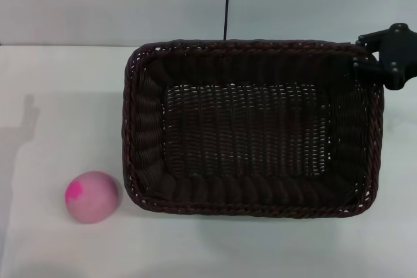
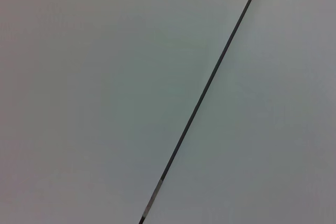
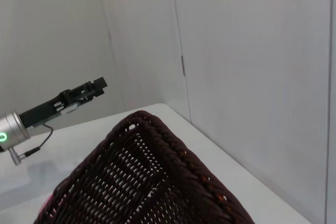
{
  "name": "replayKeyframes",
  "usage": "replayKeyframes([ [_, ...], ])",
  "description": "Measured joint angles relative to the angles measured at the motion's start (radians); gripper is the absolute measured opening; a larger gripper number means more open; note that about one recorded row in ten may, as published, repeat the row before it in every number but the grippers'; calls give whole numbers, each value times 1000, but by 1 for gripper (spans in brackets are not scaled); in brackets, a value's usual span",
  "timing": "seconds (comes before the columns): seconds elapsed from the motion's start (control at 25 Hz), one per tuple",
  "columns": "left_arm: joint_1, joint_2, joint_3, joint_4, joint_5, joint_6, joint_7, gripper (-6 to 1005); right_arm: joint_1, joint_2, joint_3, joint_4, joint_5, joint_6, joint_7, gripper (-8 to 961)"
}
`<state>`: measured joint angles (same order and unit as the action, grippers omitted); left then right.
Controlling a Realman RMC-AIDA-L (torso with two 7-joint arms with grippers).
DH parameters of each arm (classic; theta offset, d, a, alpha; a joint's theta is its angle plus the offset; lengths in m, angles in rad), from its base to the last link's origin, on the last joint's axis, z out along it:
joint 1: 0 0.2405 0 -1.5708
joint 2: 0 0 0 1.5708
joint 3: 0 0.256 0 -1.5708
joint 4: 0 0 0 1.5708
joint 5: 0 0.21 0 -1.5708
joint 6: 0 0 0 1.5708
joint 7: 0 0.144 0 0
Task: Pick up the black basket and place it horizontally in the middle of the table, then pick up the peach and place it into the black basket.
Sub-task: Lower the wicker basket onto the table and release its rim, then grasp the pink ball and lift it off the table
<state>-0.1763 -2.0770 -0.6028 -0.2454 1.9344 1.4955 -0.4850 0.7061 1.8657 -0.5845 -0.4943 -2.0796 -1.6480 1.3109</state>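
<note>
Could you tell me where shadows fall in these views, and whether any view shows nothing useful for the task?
Head view: a soft grey shadow lies on the table at far left, and the peach casts a faint one beneath itself; the black basket interior is dark but its weave stays readable. Left wrist view: only a plain wall with a thin dark line. Right wrist view: evenly lit, with the left claw far off.

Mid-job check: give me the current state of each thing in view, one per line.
black basket: upright on the table, long side across, empty.
peach: on the table, outside the basket, beside its near left corner, ungrasped.
right pincer: at the basket's far right rim corner; grip unclear.
left pincer: raised off the table, holding nothing.
</note>
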Motion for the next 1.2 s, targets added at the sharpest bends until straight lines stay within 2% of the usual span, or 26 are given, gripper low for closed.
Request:
replayKeyframes([
  [0.24,1,0,10,-3,0,0,-1,826,-5,16,-5,-6,0,25,-38,306],
  [0.76,17,0,23,-14,-2,-1,-1,826,1,27,-4,-8,1,76,-58,336],
  [0.84,17,0,23,-14,0,-3,-1,826,-3,27,4,-8,21,98,-69,372],
  [0.96,16,0,23,-14,2,-6,-1,826,-28,30,37,0,105,140,-106,426],
  [1.04,15,0,24,-14,2,-8,-2,826,-60,39,69,4,188,165,-138,444],
  [1.2,15,6,46,-11,2,-6,-10,826,-139,75,113,14,362,200,-180,445],
])
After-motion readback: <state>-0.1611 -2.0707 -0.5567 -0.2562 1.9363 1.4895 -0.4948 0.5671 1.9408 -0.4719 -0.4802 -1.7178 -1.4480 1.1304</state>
